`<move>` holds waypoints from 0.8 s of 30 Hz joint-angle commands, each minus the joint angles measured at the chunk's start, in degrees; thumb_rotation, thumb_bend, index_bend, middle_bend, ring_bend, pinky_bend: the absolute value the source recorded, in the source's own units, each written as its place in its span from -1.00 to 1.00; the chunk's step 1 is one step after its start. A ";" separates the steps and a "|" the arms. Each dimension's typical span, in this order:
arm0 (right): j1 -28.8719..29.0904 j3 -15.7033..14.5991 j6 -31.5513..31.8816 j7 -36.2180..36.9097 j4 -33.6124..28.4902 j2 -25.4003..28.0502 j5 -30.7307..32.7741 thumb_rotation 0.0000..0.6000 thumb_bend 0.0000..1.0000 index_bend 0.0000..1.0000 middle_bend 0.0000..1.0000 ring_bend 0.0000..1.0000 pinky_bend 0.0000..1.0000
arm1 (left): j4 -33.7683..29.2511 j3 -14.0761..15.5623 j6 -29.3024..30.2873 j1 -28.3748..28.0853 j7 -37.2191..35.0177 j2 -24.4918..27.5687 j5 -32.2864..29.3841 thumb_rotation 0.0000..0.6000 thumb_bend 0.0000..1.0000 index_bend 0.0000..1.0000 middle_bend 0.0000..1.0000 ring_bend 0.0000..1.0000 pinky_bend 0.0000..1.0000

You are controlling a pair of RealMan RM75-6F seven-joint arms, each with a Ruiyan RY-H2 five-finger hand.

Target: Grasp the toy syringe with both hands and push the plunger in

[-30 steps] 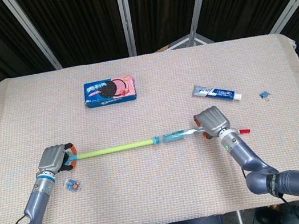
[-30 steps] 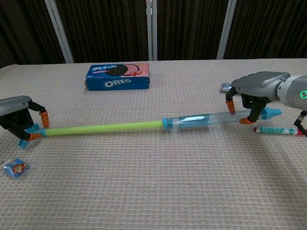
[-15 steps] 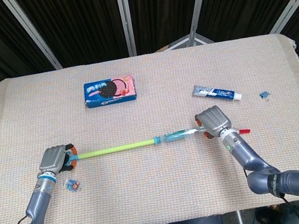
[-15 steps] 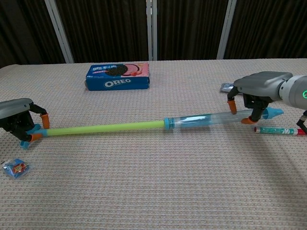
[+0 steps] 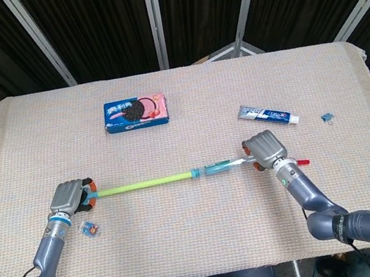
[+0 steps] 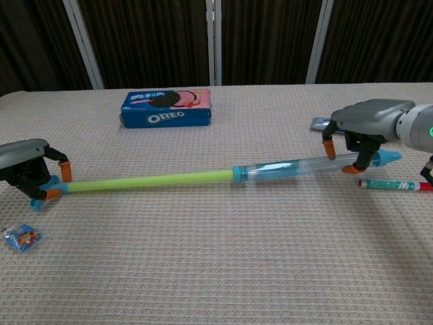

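Chest view shows the syringe (image 6: 270, 170) lying across the worktop (image 6: 216, 271), in front of the cookie box (image 6: 166, 108). The left hand (image 6: 27, 169) has its fingers (image 6: 64, 166) closed around the plunger end. The right hand (image 6: 362, 128) grips the clear barrel near its tip. A small wrapped candy (image 6: 21, 237) lies just beside the left hand.

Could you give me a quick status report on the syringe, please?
Left hand holds plunger end, right hand holds the barrel. Toy syringe plunger mostly extended. Nothing in the way.
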 commanded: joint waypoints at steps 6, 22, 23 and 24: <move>-0.01 1.08 1.00 1.48 -2.83 1.39 -1.58 1.00 -0.24 0.30 1.00 1.00 1.00 | -4.14 -1.33 2.07 -0.13 -1.28 2.35 1.33 1.00 -0.09 0.37 0.91 0.80 1.00; 1.53 2.89 2.44 0.18 -6.98 2.24 -0.02 1.00 -0.21 0.32 1.00 1.00 1.00 | -10.12 -4.04 2.70 -4.04 2.69 1.95 -1.19 1.00 -0.08 0.40 0.91 0.80 1.00; 1.61 2.95 2.46 0.15 -7.04 2.21 0.07 1.00 -0.21 0.32 1.00 1.00 1.00 | -10.24 -4.10 2.69 -4.23 2.94 1.84 -1.37 1.00 -0.08 0.41 0.91 0.80 1.00; 1.74 3.07 2.48 0.11 -7.13 2.15 0.23 1.00 -0.21 0.32 1.00 1.00 1.00 | -10.40 -4.21 2.71 -4.49 3.30 1.65 -1.66 1.00 -0.08 0.41 0.91 0.80 1.00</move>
